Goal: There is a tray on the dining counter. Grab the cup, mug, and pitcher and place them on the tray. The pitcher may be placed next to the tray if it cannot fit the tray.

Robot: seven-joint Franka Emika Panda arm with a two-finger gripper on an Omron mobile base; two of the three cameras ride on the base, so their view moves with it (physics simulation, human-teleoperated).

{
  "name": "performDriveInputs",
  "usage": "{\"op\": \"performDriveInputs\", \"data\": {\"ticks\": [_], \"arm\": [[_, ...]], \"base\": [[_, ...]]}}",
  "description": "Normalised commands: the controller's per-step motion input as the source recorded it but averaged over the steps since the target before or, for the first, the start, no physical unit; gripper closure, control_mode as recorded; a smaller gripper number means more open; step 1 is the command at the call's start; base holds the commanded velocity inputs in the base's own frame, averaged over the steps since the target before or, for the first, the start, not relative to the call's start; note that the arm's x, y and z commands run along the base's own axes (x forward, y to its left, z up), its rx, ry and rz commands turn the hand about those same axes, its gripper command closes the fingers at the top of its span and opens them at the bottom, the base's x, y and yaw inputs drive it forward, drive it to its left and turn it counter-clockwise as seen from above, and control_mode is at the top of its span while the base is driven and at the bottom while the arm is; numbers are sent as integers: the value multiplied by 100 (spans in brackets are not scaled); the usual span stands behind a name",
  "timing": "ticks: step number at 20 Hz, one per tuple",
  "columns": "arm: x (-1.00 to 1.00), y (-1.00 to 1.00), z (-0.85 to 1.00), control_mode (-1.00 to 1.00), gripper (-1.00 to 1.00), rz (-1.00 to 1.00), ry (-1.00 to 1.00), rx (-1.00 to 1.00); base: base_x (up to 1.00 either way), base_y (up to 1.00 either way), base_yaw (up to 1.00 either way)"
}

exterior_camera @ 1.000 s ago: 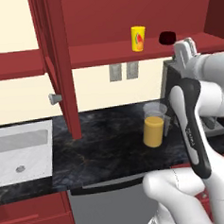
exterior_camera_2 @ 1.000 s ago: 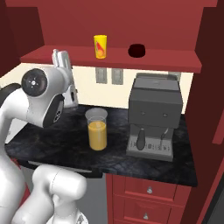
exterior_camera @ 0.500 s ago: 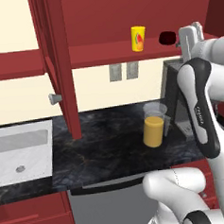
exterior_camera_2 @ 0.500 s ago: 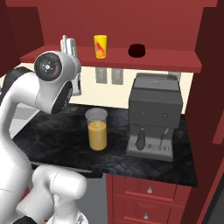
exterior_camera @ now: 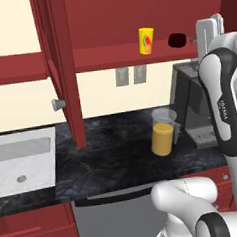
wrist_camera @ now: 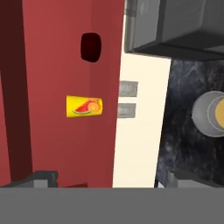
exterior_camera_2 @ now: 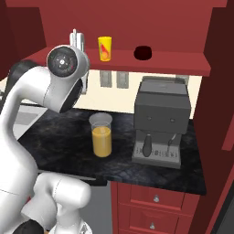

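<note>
The cup [exterior_camera: 146, 40] and mug [exterior_camera: 176, 40] sit apart on the red shelf [exterior_camera_2: 160, 61], pitcher [exterior_camera_2: 101, 135] on the counter below. Hand view shows the gripper [wrist_camera: 105, 178] spread wide, empty; the coffee machine's [exterior_camera_2: 160, 122] front shows best from the right.

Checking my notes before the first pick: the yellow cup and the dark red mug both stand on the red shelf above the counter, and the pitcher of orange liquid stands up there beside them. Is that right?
Not quite. The cup and the mug do stand on the red shelf, but the pitcher stands down on the black counter, left of the coffee machine, as the right base view shows.
</note>
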Motion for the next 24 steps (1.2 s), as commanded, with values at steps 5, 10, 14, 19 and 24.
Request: {"op": "performDriveInputs", "data": {"ticks": [5, 10, 14, 19, 24], "arm": [[32, 0, 9, -100, -100, 5, 0, 5], [37, 0, 0, -100, -100, 9, 0, 3], [41, 0, 0, -100, -100, 7, 0, 0], [35, 0, 5, -100, -100, 6, 0, 0], [30, 0, 8, -100, -100, 4, 0, 0]], "base": [[0, 0, 0], [0, 0, 0], [0, 0, 0], [0, 0, 0], [0, 0, 0]]}}
